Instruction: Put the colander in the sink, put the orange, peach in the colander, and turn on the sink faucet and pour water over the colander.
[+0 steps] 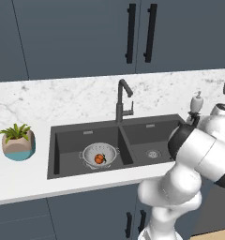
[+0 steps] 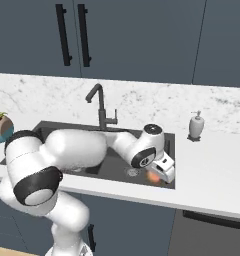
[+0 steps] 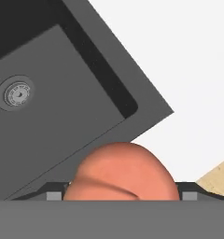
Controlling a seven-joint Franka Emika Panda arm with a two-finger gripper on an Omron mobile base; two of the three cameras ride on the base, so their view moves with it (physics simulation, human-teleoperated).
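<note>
Holding the peach (image 3: 119,172), the end effector (image 2: 161,172) overhangs the sink (image 2: 168,150) corner.

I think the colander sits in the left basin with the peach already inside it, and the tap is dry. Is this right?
Not quite. The fruit inside the colander is the orange, as the left base view shows. The peach sits between the jaws in the hand view. The rest is correct.

The sink (image 1: 67,161) looks matt dark grey, smooth; beside it the counter (image 1: 20,180) is plain white, without veins. In it, the colander (image 1: 100,155) is pale perforated metal; the peach (image 3: 121,172) looks soft, matt.
</note>
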